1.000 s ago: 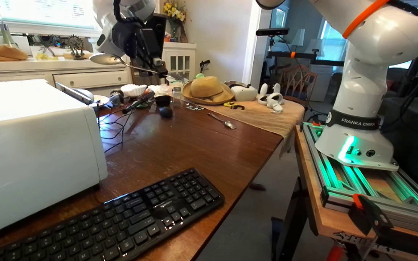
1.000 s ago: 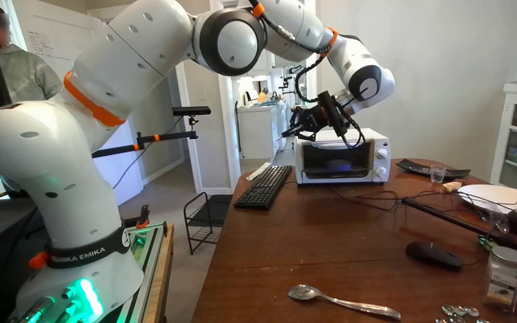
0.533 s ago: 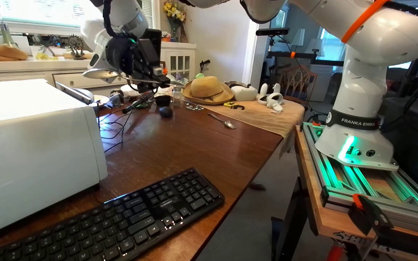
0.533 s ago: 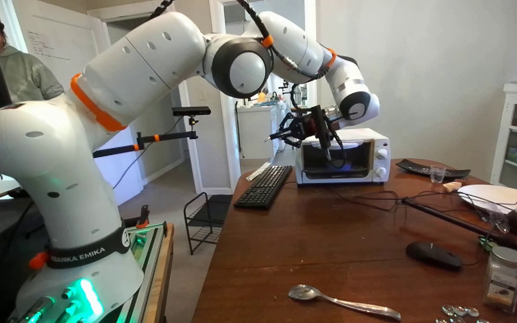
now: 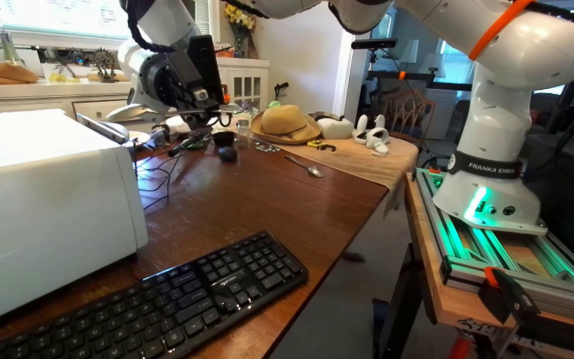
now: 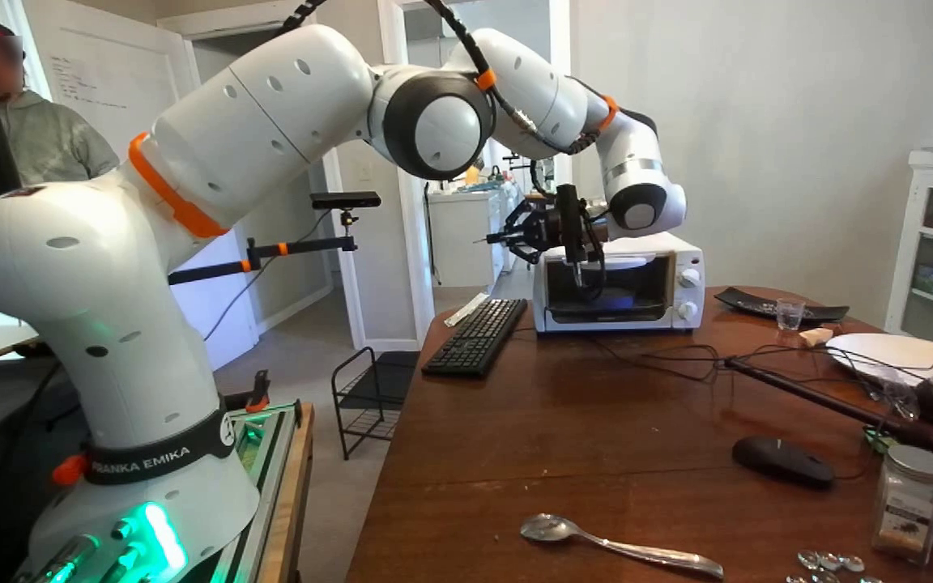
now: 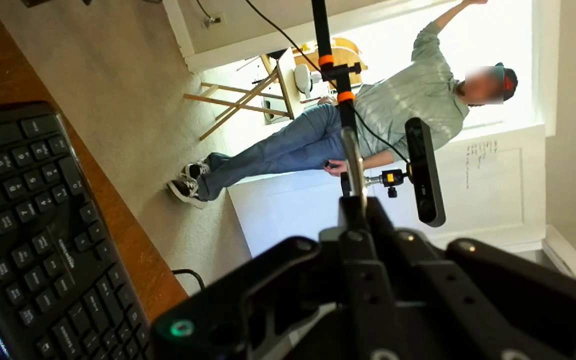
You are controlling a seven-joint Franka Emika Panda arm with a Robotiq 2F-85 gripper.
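Jaws: clamped on the spoon [image 7: 355, 167]; I see its handle [image 7: 353, 150] run in between the fingertips [image 7: 379, 220].
Spoon: in the air above the desk [image 6: 596, 421], near the oven [image 6: 649, 291]; how far off it I cannot tell, and I make out nothing but the jaws against it.
Long axis: the relation I mind most; the spoon's length runs roughly level, along the way the jaws point rather than across them.
Handle: its end pokes out ahead of the fingertips, plain to me in the wrist view.
Bowl [image 5: 128, 112]: back behind the fingertips, on my arm's [image 6: 434, 134] side of the grip; which face is up I cannot settle.
Bearing: jaws and handle end point toward the side of the desk where the base [image 5: 496, 197] stands; I have just this one arm, so no other is nearer.
Keyboard [image 6: 476, 336]: lower than the spoon and apart from it, lying on the desk beside the oven.
Loose spoon [image 6: 620, 547]: flat on the desk, well apart from the jaws, with the mouse [image 6: 782, 461] and the jar [image 6: 910, 506] near it.
Man [image 7: 398, 107]: stands past the desk's edge, ahead of the jaws in the wrist view.
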